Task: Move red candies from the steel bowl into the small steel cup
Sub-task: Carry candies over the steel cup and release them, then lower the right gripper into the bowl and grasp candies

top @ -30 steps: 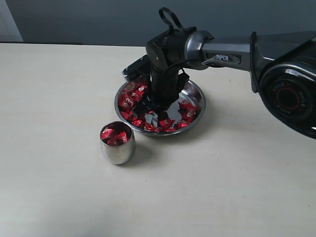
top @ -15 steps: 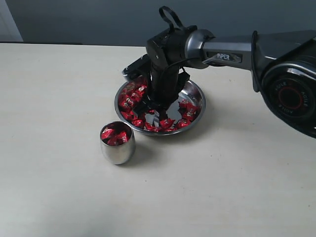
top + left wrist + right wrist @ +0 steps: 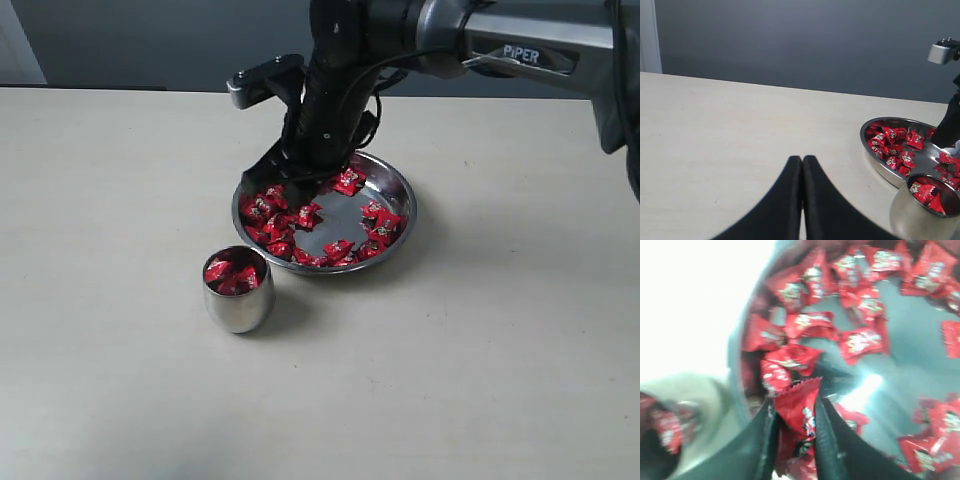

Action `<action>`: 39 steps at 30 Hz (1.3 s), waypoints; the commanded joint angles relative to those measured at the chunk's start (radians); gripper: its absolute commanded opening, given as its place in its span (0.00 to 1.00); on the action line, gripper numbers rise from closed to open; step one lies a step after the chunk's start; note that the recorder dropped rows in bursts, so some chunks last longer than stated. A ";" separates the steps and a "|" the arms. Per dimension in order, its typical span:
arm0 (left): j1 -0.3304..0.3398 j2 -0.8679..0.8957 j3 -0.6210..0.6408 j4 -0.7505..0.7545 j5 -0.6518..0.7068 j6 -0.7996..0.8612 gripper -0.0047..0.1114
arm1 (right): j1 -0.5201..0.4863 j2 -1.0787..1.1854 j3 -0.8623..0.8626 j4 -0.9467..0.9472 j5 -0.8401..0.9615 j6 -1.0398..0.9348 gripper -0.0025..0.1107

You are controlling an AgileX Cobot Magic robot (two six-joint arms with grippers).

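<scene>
Black right gripper (image 3: 272, 168), exterior view: hanging above the far left rim of the steel bowl (image 3: 400, 195); its grip is not showing from here.
Red candies (image 3: 275, 215): lying mostly along the bowl's left and near sides; several are sitting in the small steel cup (image 3: 240, 300), which is standing just beside the bowl.
Right arm: reaching in from the right, wrist pointing steeply down.
Left wrist view, left gripper (image 3: 802, 164): fingers pressing together, clenched on nothing, hovering above the pale table (image 3: 715, 125).
Right wrist view: jaws narrowed, pinching one red candy (image 3: 801, 412) over the bowl.
</scene>
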 commanded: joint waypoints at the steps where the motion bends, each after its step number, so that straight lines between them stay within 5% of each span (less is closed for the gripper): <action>1: -0.006 -0.005 0.002 0.000 -0.006 -0.003 0.04 | -0.003 -0.029 0.004 0.216 0.031 -0.163 0.05; 6: -0.006 -0.005 0.002 0.000 -0.006 -0.003 0.04 | 0.015 -0.025 0.004 0.243 0.082 -0.194 0.25; 18: -0.006 -0.005 0.002 0.000 -0.006 -0.003 0.04 | 0.120 -0.020 0.004 0.191 0.155 -0.220 0.27; 24: -0.006 -0.005 0.002 0.000 -0.006 -0.003 0.04 | 0.124 -0.020 0.004 0.186 0.156 -0.225 0.38; 31: -0.006 -0.005 0.002 0.000 -0.006 -0.003 0.04 | 0.123 0.014 0.004 -0.405 -0.132 0.197 0.35; 39: -0.006 -0.005 0.002 0.000 -0.006 -0.003 0.04 | 0.090 0.122 0.004 -0.461 -0.207 0.303 0.34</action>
